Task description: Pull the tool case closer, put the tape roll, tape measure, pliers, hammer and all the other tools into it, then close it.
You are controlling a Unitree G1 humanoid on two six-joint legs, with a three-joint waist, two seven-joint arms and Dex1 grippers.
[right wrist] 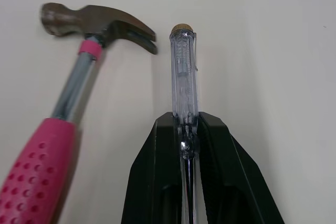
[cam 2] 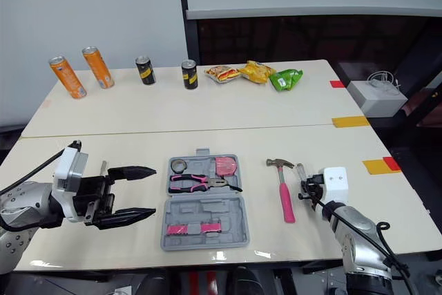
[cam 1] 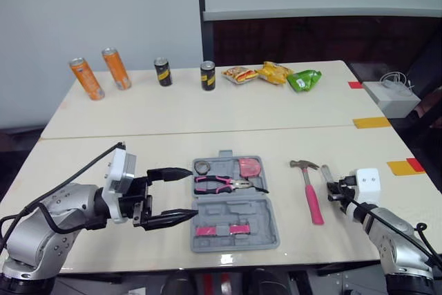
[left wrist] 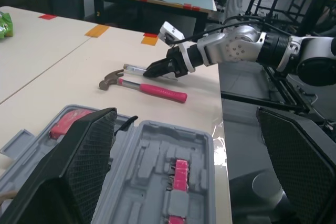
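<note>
The grey tool case [cam 1: 235, 209] lies open at the table's front centre. In its far half sit a tape roll [cam 1: 202, 167], pink-handled pliers [cam 1: 221, 184] and a pink tape measure [cam 1: 250, 168]. Pink bits [cam 1: 221, 229] fill slots in the near half. My left gripper [cam 1: 193, 193] stands open just left of the case, holding nothing. A pink-handled hammer [cam 1: 311, 190] lies to the right of the case. Beside it, my right gripper [right wrist: 185, 121] is shut on a clear-handled screwdriver [right wrist: 184, 77] that rests on the table.
Two orange cans [cam 1: 102, 72], two dark cans [cam 1: 185, 74] and snack bags [cam 1: 273, 74] line the far table. A white box [cam 1: 391, 98] sits off the far right edge. Yellow and red tape marks [cam 1: 400, 166] are on the right side.
</note>
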